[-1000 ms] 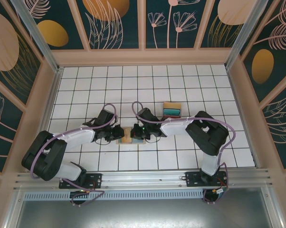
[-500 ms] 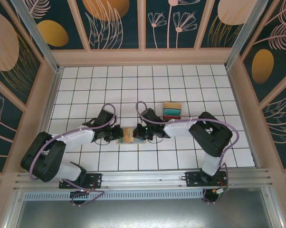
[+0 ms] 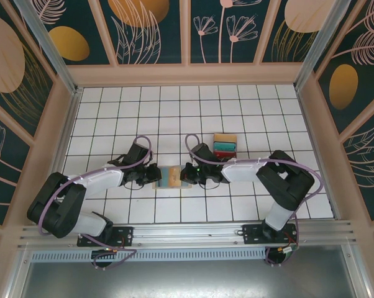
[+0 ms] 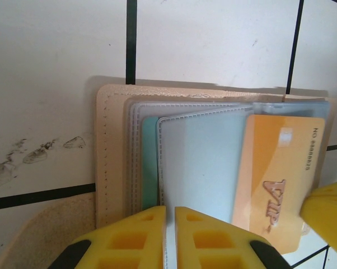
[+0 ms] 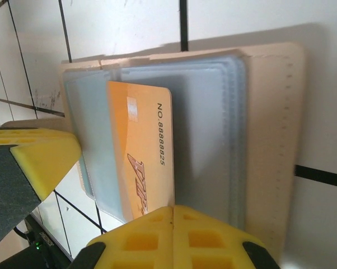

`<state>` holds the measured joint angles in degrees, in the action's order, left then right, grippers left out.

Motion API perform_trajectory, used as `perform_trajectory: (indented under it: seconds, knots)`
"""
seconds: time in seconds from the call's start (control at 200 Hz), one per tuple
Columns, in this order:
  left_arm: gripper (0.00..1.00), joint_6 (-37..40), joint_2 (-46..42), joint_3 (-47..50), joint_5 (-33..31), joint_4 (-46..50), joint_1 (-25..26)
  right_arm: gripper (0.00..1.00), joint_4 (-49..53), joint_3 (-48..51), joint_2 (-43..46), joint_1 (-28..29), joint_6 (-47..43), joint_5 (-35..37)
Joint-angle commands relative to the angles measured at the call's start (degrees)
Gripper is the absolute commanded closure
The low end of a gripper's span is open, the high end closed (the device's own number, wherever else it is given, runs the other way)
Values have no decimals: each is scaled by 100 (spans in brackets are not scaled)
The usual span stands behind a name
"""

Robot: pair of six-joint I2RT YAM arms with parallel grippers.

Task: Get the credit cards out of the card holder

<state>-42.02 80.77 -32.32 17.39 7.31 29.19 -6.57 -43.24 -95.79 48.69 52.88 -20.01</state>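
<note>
Over the last second the right arm has drawn back to its own side, and the right fingers (image 3: 188,175) are now over the right edge of the card holder (image 3: 170,177). With them came the yellow card (image 5: 143,157), which now stands about halfway out of its clear sleeve. We judge that this card is nearly free and needs only a little more of the same pull.

The right fingers are closed, and in the right wrist view they seem to pinch the near end of the yellow card. The left fingers (image 4: 163,216) are narrow, with a thin gap, and they clamp the edge of the holder's plastic sleeves, so the holder stays flat on the tiled surface (image 3: 112,112) between the two arms.

Inside the open holder we see several clear sleeves. One holds a teal card (image 4: 149,168); the others we cannot read well. Behind the right arm lies a small pile of cards (image 3: 225,146).
</note>
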Motion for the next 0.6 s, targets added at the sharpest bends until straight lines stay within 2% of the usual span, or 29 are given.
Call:
perform_trajectory:
  seconds: [0.0, 0.355, 0.505, 0.596]
  knots:
    - [86, 54, -83, -56, 6, 88, -10, 100, 229, 166, 390, -123, -118, 189]
    - [85, 46, -184, -82, 62, 77, -12, 100, 838, 280, 1234, -476, -553, 343]
    - [84, 35, -310, -126, 98, 71, -11, 100, 1674, -166, 1748, -570, -1355, 656]
    - [84, 36, -409, -159, 98, 52, -10, 100, 2437, -705, 2001, -622, -2045, 1147]
